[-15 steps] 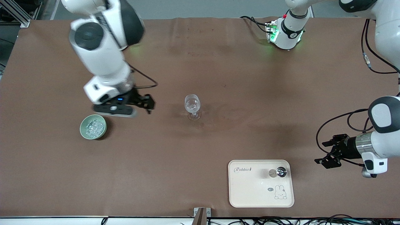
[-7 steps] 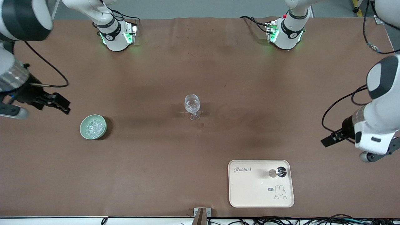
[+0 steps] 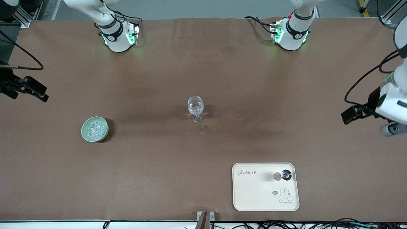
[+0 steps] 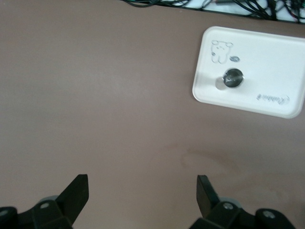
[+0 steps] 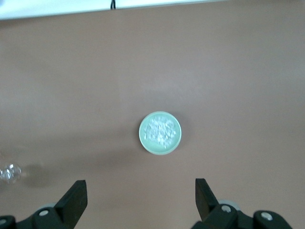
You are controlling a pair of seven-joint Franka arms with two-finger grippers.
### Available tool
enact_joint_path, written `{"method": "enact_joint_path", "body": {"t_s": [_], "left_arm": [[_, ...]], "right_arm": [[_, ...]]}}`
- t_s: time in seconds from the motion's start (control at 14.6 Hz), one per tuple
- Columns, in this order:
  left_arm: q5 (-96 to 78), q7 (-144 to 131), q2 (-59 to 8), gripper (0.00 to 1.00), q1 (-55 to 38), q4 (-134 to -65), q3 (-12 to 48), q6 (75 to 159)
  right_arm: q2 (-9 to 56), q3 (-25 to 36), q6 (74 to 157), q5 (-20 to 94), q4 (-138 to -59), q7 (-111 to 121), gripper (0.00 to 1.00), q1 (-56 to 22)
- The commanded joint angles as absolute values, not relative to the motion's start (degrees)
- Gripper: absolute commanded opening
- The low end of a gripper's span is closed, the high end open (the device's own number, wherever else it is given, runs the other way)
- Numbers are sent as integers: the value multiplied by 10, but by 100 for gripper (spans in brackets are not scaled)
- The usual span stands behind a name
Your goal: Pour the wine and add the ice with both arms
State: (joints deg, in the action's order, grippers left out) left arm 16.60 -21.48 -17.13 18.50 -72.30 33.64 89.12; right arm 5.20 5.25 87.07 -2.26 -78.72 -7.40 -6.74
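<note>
Both hands are open and empty: the right hand (image 3: 30, 88) is nearer the ice (image 3: 94, 128); the left hand (image 3: 353, 115) hovers toward the tray (image 3: 254, 197).

You get bright, even overhead light across the brown table (image 3: 203, 159), with no harsh glare. Soft shadows sit beside the wine glass (image 3: 196, 108) and green bowl (image 3: 94, 128). Both wrist views look slightly soft; green lamps glow at the arm bases.
</note>
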Motion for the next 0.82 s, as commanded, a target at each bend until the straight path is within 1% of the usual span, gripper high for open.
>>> {"method": "enact_joint_path", "body": {"t_s": [0.0, 0.07, 0.27, 0.48, 0.62, 0.75], "left_arm": [[84, -160, -64, 100, 124, -816, 217, 896], [57, -143, -31, 100, 105, -848, 182, 899], [43, -100, 30, 100, 74, -909, 144, 897], [16, -63, 73, 100, 32, -953, 81, 897], [7, -62, 85, 100, 25, -965, 75, 893], [8, -63, 96, 100, 12, -966, 80, 889]], "right_arm": [[32, 41, 832, -18, -787, -65, 100, -49], [26, 40, 830, -15, -796, -64, 100, -38], [22, 36, 838, -12, -806, -50, 100, -11], [25, 28, 849, 2, -806, -37, 100, 16], [23, 7, 849, 13, -816, -28, 100, 40], [22, 1, 848, 13, -826, -25, 100, 40]]}}
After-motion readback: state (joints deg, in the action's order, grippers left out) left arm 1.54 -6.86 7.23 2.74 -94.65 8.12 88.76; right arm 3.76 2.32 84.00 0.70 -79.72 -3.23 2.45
